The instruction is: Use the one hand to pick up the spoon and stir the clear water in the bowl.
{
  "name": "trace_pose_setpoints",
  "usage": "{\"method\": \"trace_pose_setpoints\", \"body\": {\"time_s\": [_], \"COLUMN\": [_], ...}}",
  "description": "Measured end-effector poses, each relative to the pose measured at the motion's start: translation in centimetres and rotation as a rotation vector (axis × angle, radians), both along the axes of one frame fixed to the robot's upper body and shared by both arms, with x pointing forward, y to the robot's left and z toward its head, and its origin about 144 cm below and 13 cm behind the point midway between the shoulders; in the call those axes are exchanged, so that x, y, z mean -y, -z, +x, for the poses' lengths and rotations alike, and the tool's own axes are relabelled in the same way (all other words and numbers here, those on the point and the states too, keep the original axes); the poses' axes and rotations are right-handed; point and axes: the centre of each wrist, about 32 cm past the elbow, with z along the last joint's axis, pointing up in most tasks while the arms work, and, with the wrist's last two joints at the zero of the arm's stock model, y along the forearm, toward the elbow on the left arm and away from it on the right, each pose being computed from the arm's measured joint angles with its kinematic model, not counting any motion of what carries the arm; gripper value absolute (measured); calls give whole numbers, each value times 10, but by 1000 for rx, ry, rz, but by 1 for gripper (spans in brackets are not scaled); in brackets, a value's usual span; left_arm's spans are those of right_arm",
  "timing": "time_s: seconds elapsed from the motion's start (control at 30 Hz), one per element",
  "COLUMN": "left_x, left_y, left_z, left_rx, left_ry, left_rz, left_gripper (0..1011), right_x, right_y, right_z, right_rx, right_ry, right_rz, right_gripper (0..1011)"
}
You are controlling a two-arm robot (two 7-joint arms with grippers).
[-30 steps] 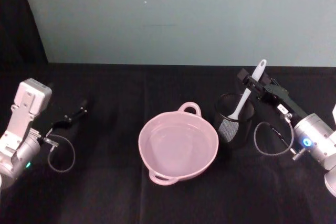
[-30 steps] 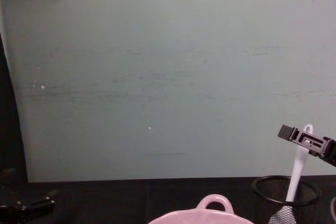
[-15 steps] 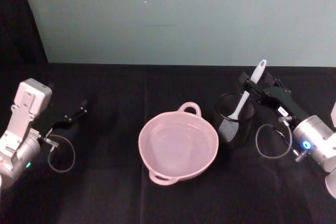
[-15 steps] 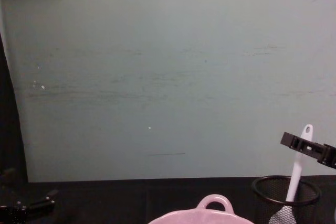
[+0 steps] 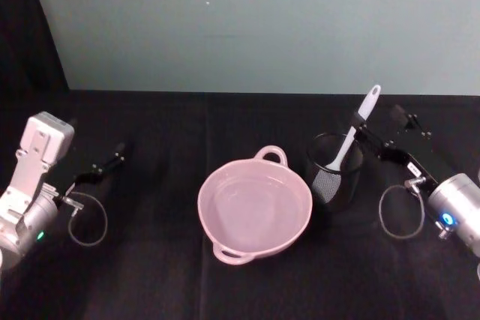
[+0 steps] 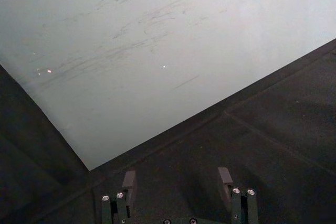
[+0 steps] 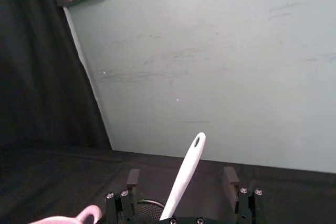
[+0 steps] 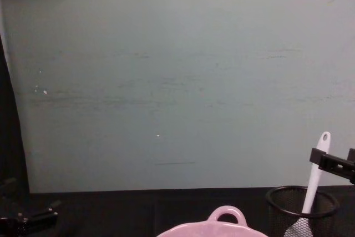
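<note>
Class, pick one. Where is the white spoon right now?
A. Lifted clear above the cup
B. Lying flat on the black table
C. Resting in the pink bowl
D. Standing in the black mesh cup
D: the spoon leans with its blade down inside the mesh cup, beside the pink bowl, and the open right gripper straddles its handle.

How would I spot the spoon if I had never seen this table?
Find the pale pink bowl mid-table, then the black wire-mesh cup to its right. The spoon stands tilted in that cup: a slim white utensil with an oval hole at its upper end, the one white thing among black parts.
</note>
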Motion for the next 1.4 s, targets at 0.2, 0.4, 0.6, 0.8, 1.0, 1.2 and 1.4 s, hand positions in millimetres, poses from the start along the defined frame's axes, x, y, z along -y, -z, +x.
{"method": "trace_pose_setpoints", "body": {"time_s": [0.2,0.4,0.6,0.8,1.0,1.2,1.4], "left_x": [0,0,0,0,0,0,0], "left_y": [0,0,0,0,0,0,0], "left_z": [0,0,0,0,0,0,0], "left_rx": [0,0,0,0,0,0,0], "left_ry": [0,0,0,0,0,0,0], "left_rz": [0,0,0,0,0,0,0], "left_gripper": [1005,1005,1005,1005,1005,1005,1005], "right_x": [1,7,20,33,39,41,41], "right_y": [-5,-6,1,12,25,29,30], "right_z": [-16,-35,-50,-59,-67,-66,-66], "right_rx": [49,79,68,74,76,66,66], "right_ry": [22,57,113,172,215,226,225], "right_rz": [-81,-139,-152,-176,-209,-197,-195], "right_gripper": [1003,1003,1003,1003,1003,1003,1003]}}
